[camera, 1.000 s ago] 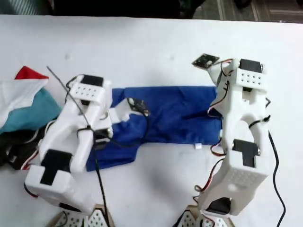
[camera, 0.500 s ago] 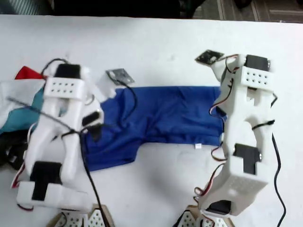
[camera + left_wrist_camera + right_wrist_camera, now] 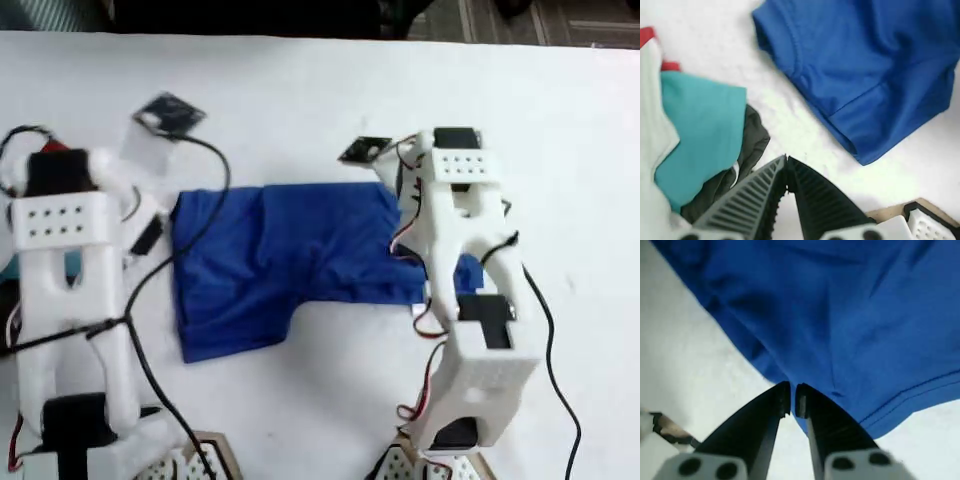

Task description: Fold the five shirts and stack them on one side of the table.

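High view: blue shirt [image 3: 270, 260] lies flat on the white table [image 3: 300, 90], partly folded. Its long axis runs crosswise, from one arm toward the other.

Right pincer [image 3: 792, 395]: fingers drawn together right at the shirt's edge. Creases in the cloth run into the tips, but I read it as just over the hem, not holding it; not certain. Nearly all of the shirt spreads out beyond the tips, and bare table lies to one flank.

Left pincer [image 3: 787, 165]: fingers together, nothing between them. It sits over bare table. The blue shirt's sleeve end lies ahead of the tips, near but apart. On its other flank is the unsorted heap, which is closer: teal shirt [image 3: 700, 125], white shirt [image 3: 650, 125], and a dark garment [image 3: 747, 145] just beside the fingers.

Judgement: the right arm is the nearer one and already at the cloth. A fold would carry that end along the long axis toward the left pincer. The left would have to open and close the gap to help.
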`<state>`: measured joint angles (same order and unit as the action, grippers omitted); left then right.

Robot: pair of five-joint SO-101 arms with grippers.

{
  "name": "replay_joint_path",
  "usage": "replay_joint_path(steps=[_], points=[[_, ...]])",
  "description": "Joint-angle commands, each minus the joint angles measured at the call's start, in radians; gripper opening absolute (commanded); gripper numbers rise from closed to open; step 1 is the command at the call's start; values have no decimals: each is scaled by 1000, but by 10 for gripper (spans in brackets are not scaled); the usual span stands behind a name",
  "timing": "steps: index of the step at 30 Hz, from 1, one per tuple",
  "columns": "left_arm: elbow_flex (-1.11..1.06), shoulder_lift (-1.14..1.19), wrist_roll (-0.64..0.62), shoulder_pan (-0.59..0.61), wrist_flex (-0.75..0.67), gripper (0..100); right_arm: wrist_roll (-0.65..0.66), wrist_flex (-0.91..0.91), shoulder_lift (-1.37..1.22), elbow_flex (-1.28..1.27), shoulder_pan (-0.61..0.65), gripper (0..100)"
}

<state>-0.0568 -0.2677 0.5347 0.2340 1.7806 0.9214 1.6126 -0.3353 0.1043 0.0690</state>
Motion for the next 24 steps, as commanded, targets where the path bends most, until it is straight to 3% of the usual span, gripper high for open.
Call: replay_joint_path(steps=[1,8,15,24], points=[[28,-58,-23,70,-18,23,-58,-65,-39,-3,21,18],[28,-58,-23,171,-18,23,-95,-36,-177,-26,81,18],[9,-56,-23,189,-21,23,-94,71,-130,9,82,18],[-109,-53,-64,173,-224,25,-101,101,105,213,73,18]])
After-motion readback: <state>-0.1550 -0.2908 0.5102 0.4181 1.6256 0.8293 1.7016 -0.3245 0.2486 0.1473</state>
